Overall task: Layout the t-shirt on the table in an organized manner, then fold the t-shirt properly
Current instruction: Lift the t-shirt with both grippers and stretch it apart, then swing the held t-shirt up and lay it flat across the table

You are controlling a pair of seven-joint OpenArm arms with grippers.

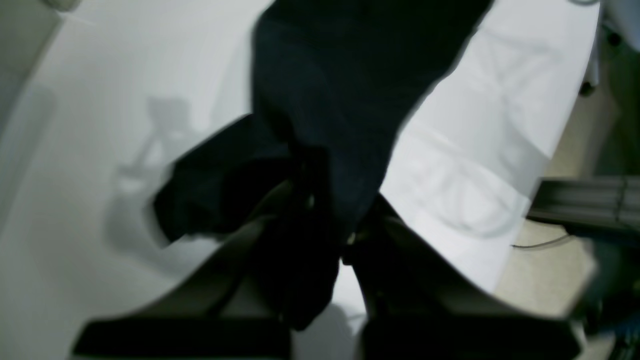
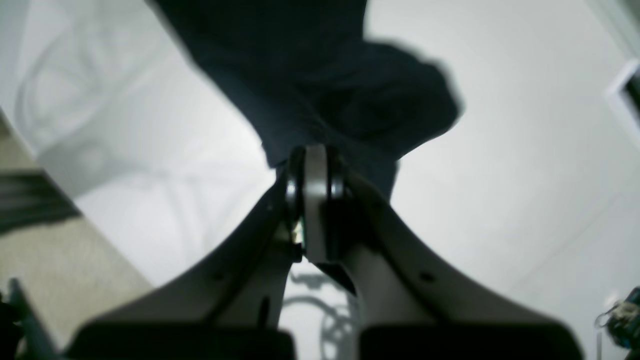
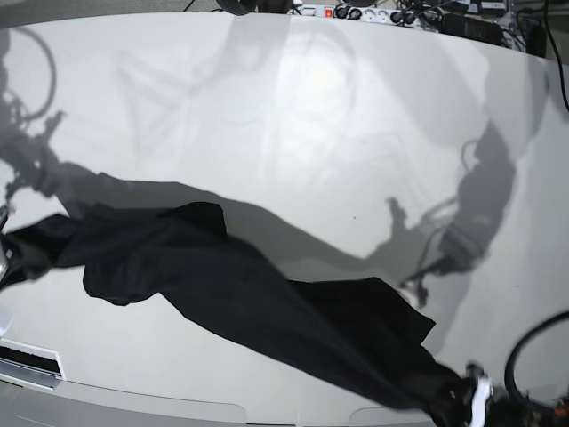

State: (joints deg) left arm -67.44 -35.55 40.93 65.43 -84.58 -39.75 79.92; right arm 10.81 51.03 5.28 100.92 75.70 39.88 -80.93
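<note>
A lab: white table (image 3: pixel 293 107), power strip (image 3: pixel 356 12), cables (image 3: pixel 418 14).

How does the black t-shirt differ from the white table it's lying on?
The t-shirt is black, matte and rumpled; the table is white, glossy and smooth, mirroring light. The t-shirt stretches diagonally across only the near part, while the table is far larger. Each end effector, left and right, clamps the t-shirt, not the table.

Soft matt black cloth t-shirt (image 3: pixel 258 302) on a glossy, smooth, reflective white table (image 3: pixel 311 116).
</note>
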